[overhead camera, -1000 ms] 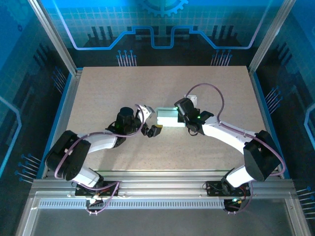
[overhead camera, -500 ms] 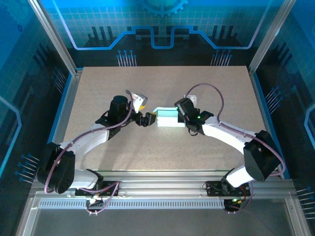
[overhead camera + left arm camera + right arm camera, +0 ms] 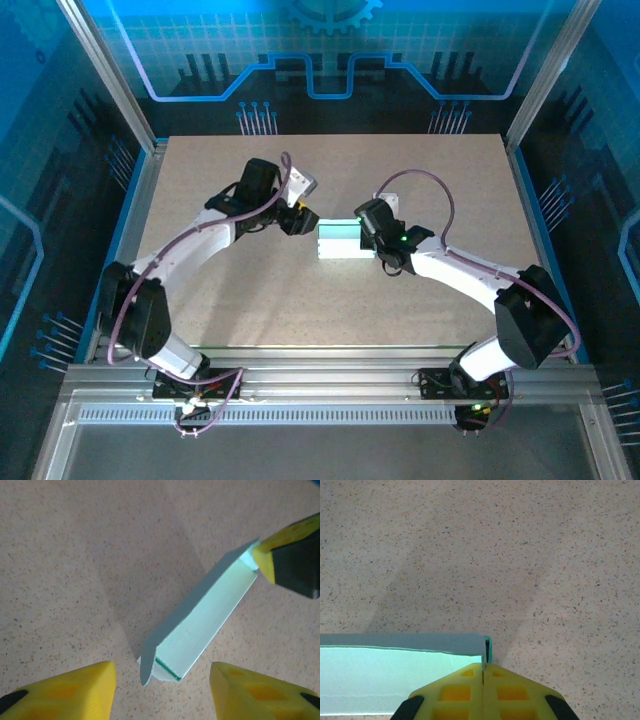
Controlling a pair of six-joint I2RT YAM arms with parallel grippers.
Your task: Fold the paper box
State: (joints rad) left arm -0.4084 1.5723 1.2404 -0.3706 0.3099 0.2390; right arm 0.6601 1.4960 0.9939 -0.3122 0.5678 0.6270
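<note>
Top external view showed the paper box (image 3: pixel 338 241) held up above the middle of the table (image 3: pixel 250 300), its long side running left to right between the two arms. The right gripper (image 3: pixel 361 236) sat at the box's right end, and the left gripper (image 3: pixel 302 221) hung just beyond its left end, slightly toward the far side of the table.

From the right wrist camera, the right gripper's yellow fingers (image 3: pixel 460 692) were pressed together with no gap between them. They pinched the thin upright wall at the corner of the box, so that arm had hold of the cardboard. The pale mint inside of the box stretched away to the left of the fingers, with a darker grey-blue wall standing along its far edge.

From the left wrist camera, the left gripper's jaws stood well apart, one yellow fingertip (image 3: pixel 70 690) at each lower corner of the picture. The near end of the box lay just ahead of the gap between them, touching neither finger, so this gripper held nothing. The box ran diagonally away toward the upper right, where the other arm's yellow and black finger clamped its far end. One long wall stood upright, and a small rounded flap stuck out at the near end.
</note>
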